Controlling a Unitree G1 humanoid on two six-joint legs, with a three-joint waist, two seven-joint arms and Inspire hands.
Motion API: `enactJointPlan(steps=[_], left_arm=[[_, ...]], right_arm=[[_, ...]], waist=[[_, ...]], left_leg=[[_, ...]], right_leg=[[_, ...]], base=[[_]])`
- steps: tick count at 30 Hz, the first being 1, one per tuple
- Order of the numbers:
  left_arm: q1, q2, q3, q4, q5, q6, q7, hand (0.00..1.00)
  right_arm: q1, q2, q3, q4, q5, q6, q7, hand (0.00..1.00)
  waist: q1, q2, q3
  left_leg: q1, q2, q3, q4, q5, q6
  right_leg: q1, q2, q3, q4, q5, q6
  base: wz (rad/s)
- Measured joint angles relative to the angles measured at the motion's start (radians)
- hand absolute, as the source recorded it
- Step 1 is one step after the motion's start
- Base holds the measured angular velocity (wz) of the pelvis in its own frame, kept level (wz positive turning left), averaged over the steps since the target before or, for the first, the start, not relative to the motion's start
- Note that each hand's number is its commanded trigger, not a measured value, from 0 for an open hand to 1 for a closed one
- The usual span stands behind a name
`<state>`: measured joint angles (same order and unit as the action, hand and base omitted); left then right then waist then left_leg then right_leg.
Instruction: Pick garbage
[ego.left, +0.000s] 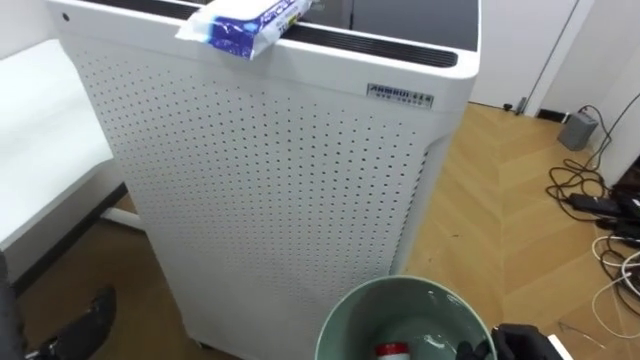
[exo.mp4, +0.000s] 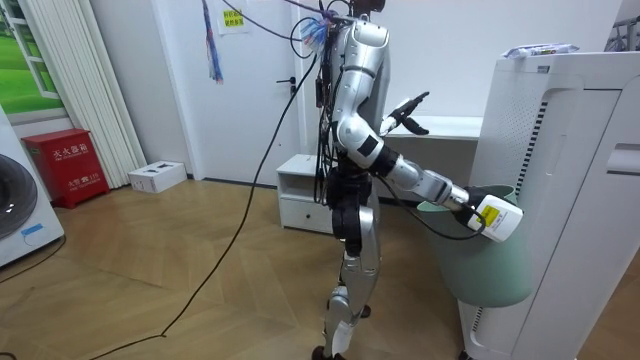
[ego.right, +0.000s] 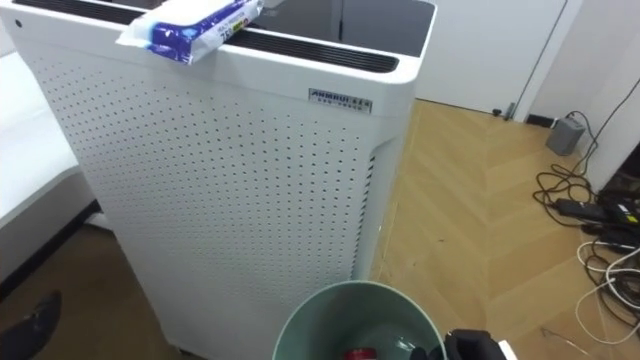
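Note:
A blue and white packet (ego.left: 250, 25) lies on top of the tall white perforated air purifier (ego.left: 280, 180), at its near left edge. Low in front of me is a round green bin (ego.left: 345, 310) with a red item (ego.left: 392, 350) in its bottom. My right hand (ego.left: 520, 342) is curled on the bin's right rim. In the room view the bin (exo.mp4: 480, 255) hangs off the floor from that hand (exo.mp4: 495, 218), close against the purifier. My left hand (ego.left: 88, 312) is low at the left with relaxed fingers, holding nothing; it is raised beside my body (exo.mp4: 408, 108).
A white table (ego.left: 40, 130) stands to the left of the purifier. Cables (ego.left: 600, 210) and a small grey box (ego.left: 578, 130) lie on the wooden floor at the right. Behind me are a low white cabinet (exo.mp4: 300, 195) and a red box (exo.mp4: 70, 165).

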<state>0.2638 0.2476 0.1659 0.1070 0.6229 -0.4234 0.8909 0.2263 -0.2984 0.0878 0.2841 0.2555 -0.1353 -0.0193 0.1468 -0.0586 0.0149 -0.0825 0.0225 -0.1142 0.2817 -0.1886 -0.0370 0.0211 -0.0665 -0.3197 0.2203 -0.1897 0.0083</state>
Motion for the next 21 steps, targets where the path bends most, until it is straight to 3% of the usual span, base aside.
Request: enactJointPlan(steps=[9,14,21], left_arm=[[-0.011,0.0,0.028,-0.052,0.089,-0.02,0.019,0.0],[-0.026,0.0,0.025,-0.071,0.092,-0.018,0.02,0.0],[-0.08,0.013,0.025,-0.107,0.116,-0.019,0.018,0.0]], right_arm=[[0.0,0.0,-0.002,0.0,0.0,0.0,0.0,1.0],[0.0,-0.002,-0.003,0.0,-0.002,0.0,0.003,1.0],[0.0,-0.006,-0.007,0.0,-0.021,0.0,0.017,1.0]], waist=[[0.0,0.003,0.0015],[-0.005,0.019,0.0051],[-0.007,0.036,0.0024]], left_leg=[[-0.006,-0.002,-0.004,0.009,-0.001,0.001],[-0.008,-0.002,-0.005,0.009,-0.001,0.001],[-0.008,-0.003,-0.006,0.008,-0.001,0.001]], right_leg=[[-0.001,0.0,0.003,0.001,0.0,0.0],[-0.002,0.0,0.003,0.0,0.0,0.001],[-0.002,0.0,0.005,0.0,0.0,0.001]], base=[[0.0],[0.0],[0.0]])
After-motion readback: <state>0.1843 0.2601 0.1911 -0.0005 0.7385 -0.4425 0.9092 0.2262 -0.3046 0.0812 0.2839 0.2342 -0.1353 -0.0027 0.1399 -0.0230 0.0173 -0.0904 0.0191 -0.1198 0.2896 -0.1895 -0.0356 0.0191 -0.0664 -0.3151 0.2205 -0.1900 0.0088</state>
